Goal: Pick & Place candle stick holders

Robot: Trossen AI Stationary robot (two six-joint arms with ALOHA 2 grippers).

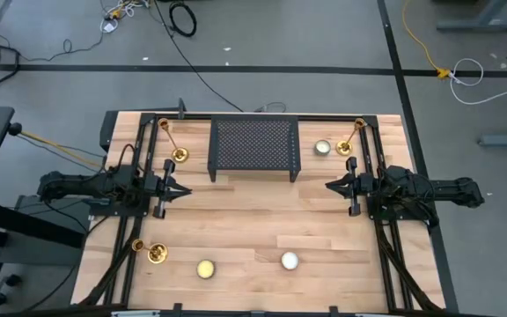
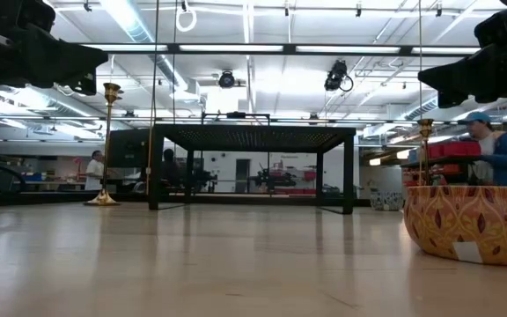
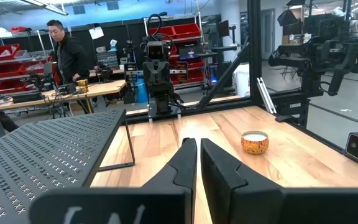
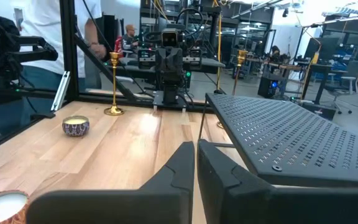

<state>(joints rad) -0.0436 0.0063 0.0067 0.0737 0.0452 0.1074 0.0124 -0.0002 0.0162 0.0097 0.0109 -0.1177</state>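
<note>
Three gold candle stick holders stand upright on their round bases on the wooden table. One (image 1: 172, 145) is at the far left beside the black mesh rack (image 1: 253, 145). One (image 1: 350, 139) is at the far right, and one (image 1: 148, 251) (image 4: 113, 84) is at the near left. My left gripper (image 1: 183, 187) (image 3: 197, 155) hovers shut at mid-left, pointing toward the table's right. My right gripper (image 1: 328, 185) (image 4: 194, 158) hovers shut at mid-right and faces it. Neither gripper holds anything.
The rack stands on thin legs at the middle far side, between the two far holders. Small candle tins sit at the far right (image 1: 323, 147) and along the near edge (image 1: 205, 269) (image 1: 290, 260). Bare wood lies between the grippers. People move in the room beyond the table.
</note>
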